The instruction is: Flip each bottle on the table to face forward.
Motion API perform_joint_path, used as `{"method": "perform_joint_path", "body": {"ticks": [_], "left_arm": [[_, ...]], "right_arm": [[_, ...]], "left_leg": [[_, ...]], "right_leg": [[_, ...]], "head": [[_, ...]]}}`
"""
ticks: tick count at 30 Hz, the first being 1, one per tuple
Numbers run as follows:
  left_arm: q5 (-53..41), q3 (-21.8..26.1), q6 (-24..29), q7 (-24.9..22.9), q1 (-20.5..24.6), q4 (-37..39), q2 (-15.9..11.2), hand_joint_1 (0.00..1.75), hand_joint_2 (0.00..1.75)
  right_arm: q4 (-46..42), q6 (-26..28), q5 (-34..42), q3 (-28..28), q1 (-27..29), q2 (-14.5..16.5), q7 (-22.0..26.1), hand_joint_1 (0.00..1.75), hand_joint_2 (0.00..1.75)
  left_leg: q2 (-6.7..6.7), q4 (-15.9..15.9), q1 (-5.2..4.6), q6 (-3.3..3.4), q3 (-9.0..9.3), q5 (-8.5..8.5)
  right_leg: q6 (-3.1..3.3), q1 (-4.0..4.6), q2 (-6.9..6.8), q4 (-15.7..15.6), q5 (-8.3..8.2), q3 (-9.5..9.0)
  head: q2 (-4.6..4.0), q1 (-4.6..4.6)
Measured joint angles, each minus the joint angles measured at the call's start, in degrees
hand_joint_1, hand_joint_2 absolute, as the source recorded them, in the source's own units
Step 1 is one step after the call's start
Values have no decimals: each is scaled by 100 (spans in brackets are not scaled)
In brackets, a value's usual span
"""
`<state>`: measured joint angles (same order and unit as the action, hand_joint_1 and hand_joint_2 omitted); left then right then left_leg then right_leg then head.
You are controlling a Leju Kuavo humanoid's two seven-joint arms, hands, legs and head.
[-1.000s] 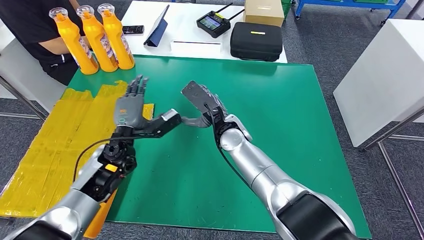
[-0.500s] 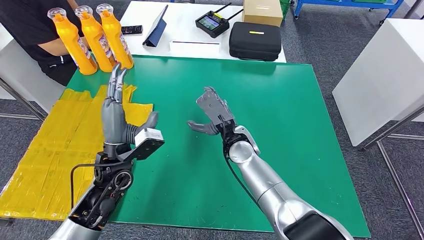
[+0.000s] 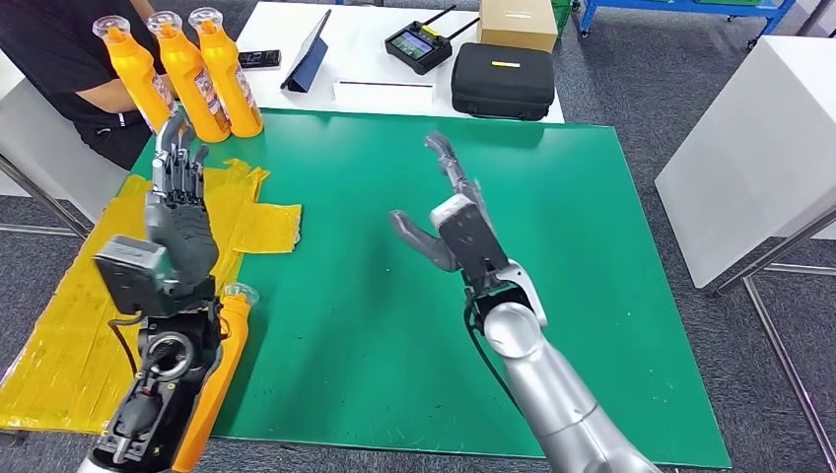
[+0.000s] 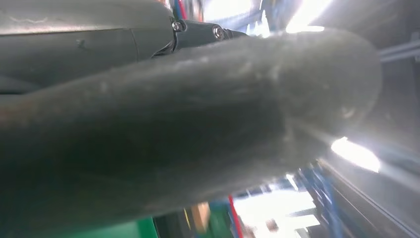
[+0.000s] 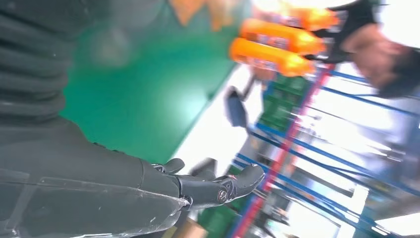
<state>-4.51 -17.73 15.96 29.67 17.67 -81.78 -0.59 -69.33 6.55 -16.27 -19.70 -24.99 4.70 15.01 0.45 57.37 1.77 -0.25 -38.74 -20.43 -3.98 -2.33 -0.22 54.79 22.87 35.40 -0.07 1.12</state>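
Three orange bottles [image 3: 182, 74] with clear caps stand upright in a row at the far left corner of the green mat [image 3: 552, 296]. A fourth orange bottle [image 3: 219, 370] lies along the mat's near left edge, cap [image 3: 237, 293] pointing away, right beside my left forearm. My left hand [image 3: 177, 222] is raised above the yellow sheet, fingers straight up and apart, holding nothing. My right hand [image 3: 449, 217] is lifted over the middle of the mat, fingers spread, also holding nothing. In the right wrist view its dark fingers [image 5: 213, 188] are extended, with the blurred bottles [image 5: 277, 44] beyond.
A yellow plastic sheet [image 3: 69, 315] covers the left side. A person in black [image 3: 59, 49] sits behind the standing bottles. The white table [image 3: 375, 94] behind holds a tablet [image 3: 311, 49], controller [image 3: 421, 46], black case [image 3: 505, 79] and cardboard box [image 3: 520, 22]. Another white table [image 3: 759, 148] stands to the right.
My left hand swung left from over the mat to above the yellow sheet, uncovering the lying bottle. My right hand rose and turned its fingers upward.
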Motion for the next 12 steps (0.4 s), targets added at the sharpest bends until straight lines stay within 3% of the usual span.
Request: {"method": "perform_joint_path", "body": {"ticks": [5,12], "left_arm": [[1228,206,-958,389,-325,-17,-323,0,0],[1459,336,-1257,434,-642,-77,-550,0,0]], "right_arm": [[-762,256,179,52,478,-231,432,0,0],[-1281,325,250,69,842,-423,543,0,0]], "left_leg": [[2,0,0,-2,1,-2],[1,0,0,-2,0,-3]], "right_leg": [[1,0,1,0,1,2],[5,-1,1,-1,4,3]], "head": [[0,1],[0,0]]}}
